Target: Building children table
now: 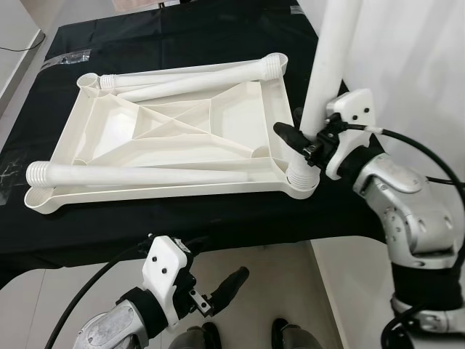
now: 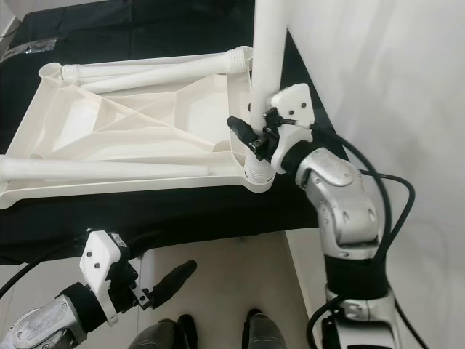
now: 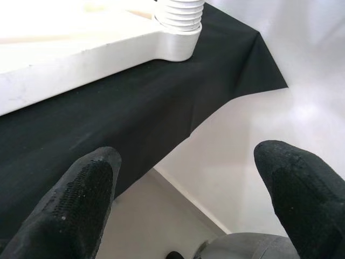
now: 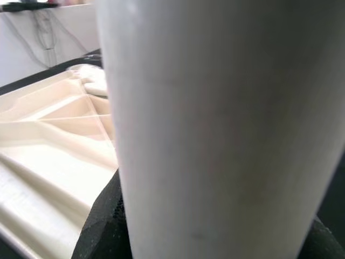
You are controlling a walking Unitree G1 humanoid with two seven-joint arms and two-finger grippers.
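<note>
The white children's tabletop (image 1: pixel 240 116) lies upside down on the black-covered table (image 1: pixel 218 218). One white leg (image 1: pixel 330 51) stands upright in the near right corner socket (image 1: pixel 301 183), and my right gripper (image 1: pixel 301 138) is shut around it just above the threaded base. The same leg (image 4: pixel 215 129) looms close in the right wrist view. Another leg (image 1: pixel 145 174) lies along the tabletop's near edge, and two more legs (image 1: pixel 196 76) lie at its far edge. My left gripper (image 1: pixel 218 291) hangs open in front of the table's front edge, its fingers (image 3: pixel 81 199) spread apart and pointing toward the corner socket (image 3: pixel 180 11).
A white wall (image 1: pixel 421 58) rises close on the right, just past the table's corner. Strips of clear tape are stuck on the cloth at the far left. A person's feet (image 1: pixel 211 334) stand on the pale floor in front of the table.
</note>
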